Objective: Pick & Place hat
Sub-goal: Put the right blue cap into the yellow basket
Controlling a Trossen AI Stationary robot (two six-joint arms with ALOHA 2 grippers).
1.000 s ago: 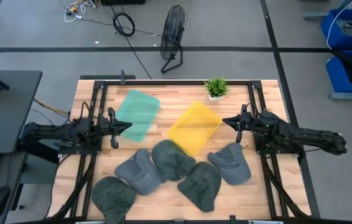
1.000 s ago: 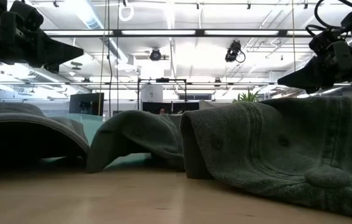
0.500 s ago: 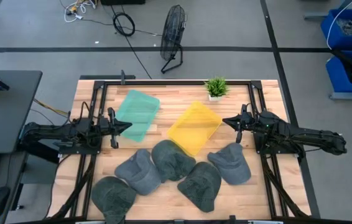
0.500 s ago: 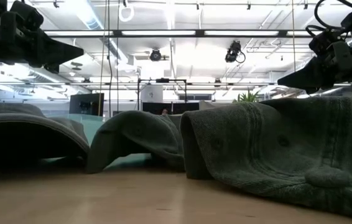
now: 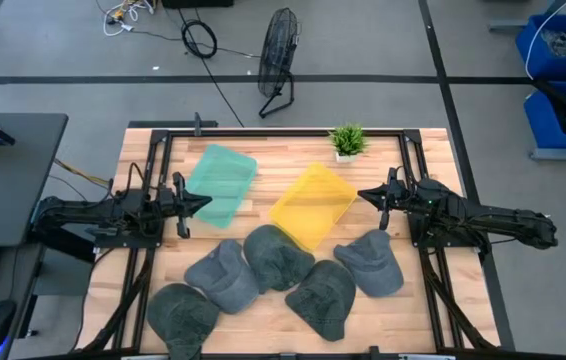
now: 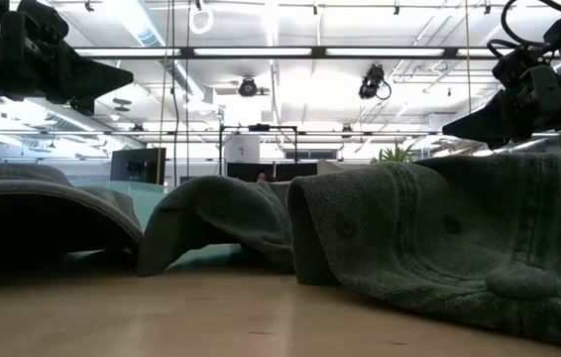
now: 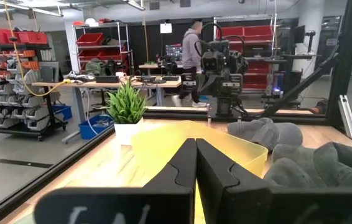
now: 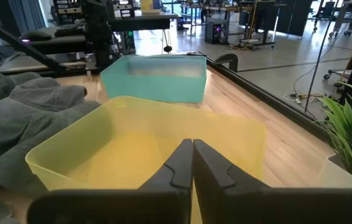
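Several grey-green caps lie crown-up in a cluster on the near half of the wooden table (image 5: 433, 300): one at the near left (image 5: 182, 314), one (image 5: 223, 272), one (image 5: 276, 256), one (image 5: 324, 296) and one at the right (image 5: 372, 260). A teal bin (image 5: 221, 182) and a yellow bin (image 5: 312, 204) sit behind them. My left gripper (image 5: 206, 201) hovers shut over the teal bin's left side. My right gripper (image 5: 363, 194) hovers shut beside the yellow bin's right edge. Both grippers are above the table, touching nothing.
A small potted plant (image 5: 347, 140) stands at the table's far edge. A black frame (image 5: 283, 131) runs around the work area. A fan (image 5: 278, 50) and cables lie on the floor beyond. A person (image 7: 193, 43) stands in the room behind.
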